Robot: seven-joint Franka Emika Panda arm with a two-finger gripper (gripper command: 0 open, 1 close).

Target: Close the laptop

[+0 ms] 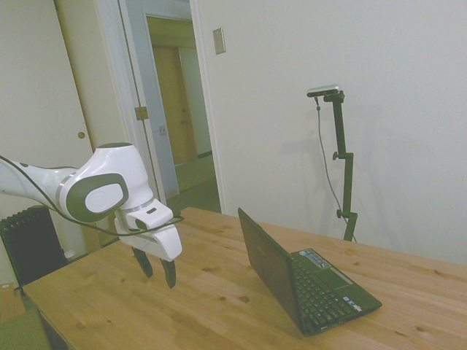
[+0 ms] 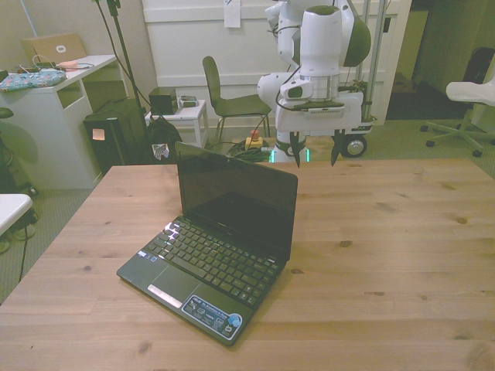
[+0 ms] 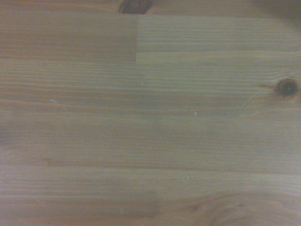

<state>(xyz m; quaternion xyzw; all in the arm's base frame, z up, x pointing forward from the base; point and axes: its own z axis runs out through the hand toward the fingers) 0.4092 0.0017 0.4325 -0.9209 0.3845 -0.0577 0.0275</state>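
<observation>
The laptop is a small black netbook standing open on the wooden table, its dark screen upright and coloured stickers by the palm rest. In the side view the laptop shows its glossy lid back. My gripper hangs open above the table behind the lid, toward the front view's right, apart from it. From the side, the gripper is well to the left of the lid, its dark fingers pointing down with nothing between them. The wrist view holds only bare table planks.
Behind the table stand a chair, a white desk and a dark box at the front view's left. A white wall and an open doorway lie beyond the table in the side view.
</observation>
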